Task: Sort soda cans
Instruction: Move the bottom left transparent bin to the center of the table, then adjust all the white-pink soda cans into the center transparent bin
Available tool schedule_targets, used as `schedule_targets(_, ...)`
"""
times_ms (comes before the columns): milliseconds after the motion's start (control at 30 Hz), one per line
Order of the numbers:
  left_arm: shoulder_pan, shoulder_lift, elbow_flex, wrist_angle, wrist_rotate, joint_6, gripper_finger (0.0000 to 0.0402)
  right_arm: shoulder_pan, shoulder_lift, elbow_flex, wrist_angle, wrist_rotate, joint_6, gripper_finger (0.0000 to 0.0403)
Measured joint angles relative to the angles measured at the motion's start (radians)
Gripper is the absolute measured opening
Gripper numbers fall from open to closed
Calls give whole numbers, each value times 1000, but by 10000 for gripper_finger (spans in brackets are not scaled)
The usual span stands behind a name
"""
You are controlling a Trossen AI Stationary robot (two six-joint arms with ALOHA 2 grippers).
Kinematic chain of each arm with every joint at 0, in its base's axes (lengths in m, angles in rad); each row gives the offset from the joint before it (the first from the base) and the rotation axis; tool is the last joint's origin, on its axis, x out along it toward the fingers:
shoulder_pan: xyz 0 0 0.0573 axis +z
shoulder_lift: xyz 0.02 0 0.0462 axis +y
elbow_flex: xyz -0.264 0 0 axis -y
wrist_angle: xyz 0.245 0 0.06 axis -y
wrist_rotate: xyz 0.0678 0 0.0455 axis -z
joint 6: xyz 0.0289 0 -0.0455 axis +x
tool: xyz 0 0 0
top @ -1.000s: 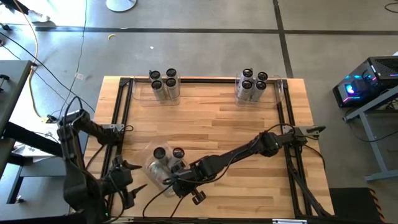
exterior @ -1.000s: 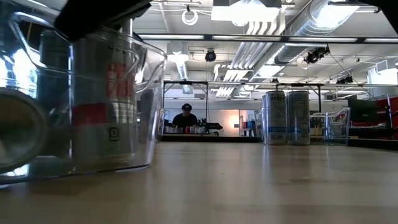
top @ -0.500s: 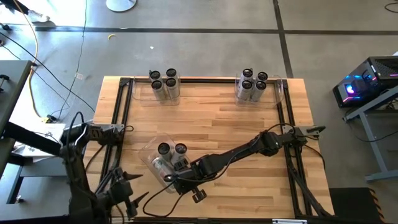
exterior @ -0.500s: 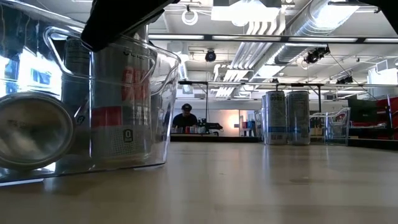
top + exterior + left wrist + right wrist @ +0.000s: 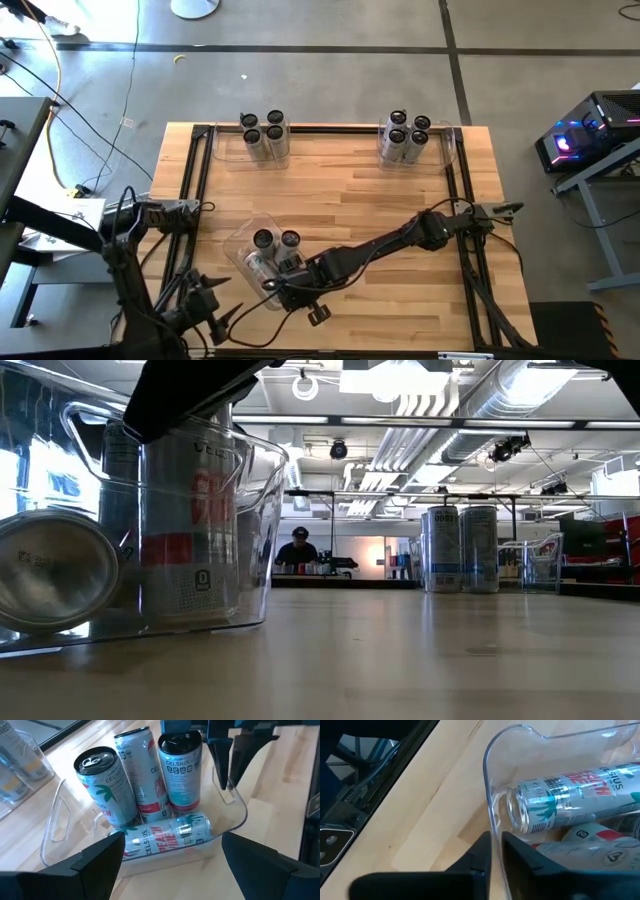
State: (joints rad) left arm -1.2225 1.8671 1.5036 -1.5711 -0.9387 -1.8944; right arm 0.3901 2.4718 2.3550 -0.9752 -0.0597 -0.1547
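Your right gripper (image 5: 496, 851) is opening around the rim of the near bin (image 5: 236, 244), which has slid forward with its soda cans (image 5: 150, 795); one can (image 5: 167, 836) lies fallen. The left gripper (image 5: 205, 310), spread wide, has moved lower.

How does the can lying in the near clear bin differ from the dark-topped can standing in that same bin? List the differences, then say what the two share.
Pose: the lying can rests on its side along the clear bin wall; the dark-topped can stands upright.
Position: the lying can is nearest the left gripper; the dark-topped can stands beside the right gripper, which is opening around the bin's rim.
Shared: both are silver Celsius cans.
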Motion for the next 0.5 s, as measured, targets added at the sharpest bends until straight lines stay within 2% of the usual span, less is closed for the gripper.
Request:
schedule_targets(267, 5, 0, 0, 2, 13, 14, 328, 9, -9, 0, -12, 6, -2, 152)
schedule_targets(367, 5, 0, 0, 2, 13, 14, 328, 19, -25, -3, -26, 32, 21, 171)
schedule_targets(500, 5, 0, 1, 5, 13, 19, 328, 33, -49, -6, -48, 61, 56, 176)
